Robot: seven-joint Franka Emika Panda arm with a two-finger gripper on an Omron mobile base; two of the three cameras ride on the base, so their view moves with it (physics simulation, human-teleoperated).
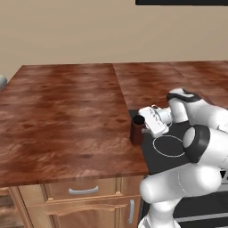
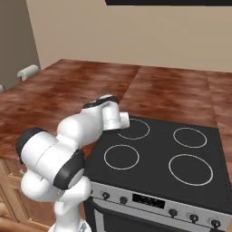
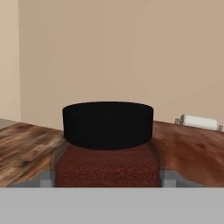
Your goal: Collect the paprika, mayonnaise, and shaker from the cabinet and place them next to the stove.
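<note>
You have the claw (image 1: 141, 126) clamped on the paprika (image 1: 136, 130); it stands upright on the worktop (image 1: 67, 116), touching the stove (image 2: 181, 154).

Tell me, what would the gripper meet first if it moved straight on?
The paprika: it stands right before the gripper, between its fingers, beside the stove. Whether the fingers already touch it, I cannot tell.

A: What does the robot arm (image 1: 187, 178) look like?

B: It is white, smooth and shiny, made of fat round parts like big sausages.

A: Is any of it dark?

B: Yes. A black band (image 2: 68, 170) goes round each bend. One more black band (image 1: 189, 94) sits at the thin end, over the stove (image 2: 181, 158).

A: And the hand (image 1: 143, 124)?

B: A white flat block (image 1: 153, 119) with little grey marks. Its fingers (image 3: 46, 179) are small and grey.
</note>
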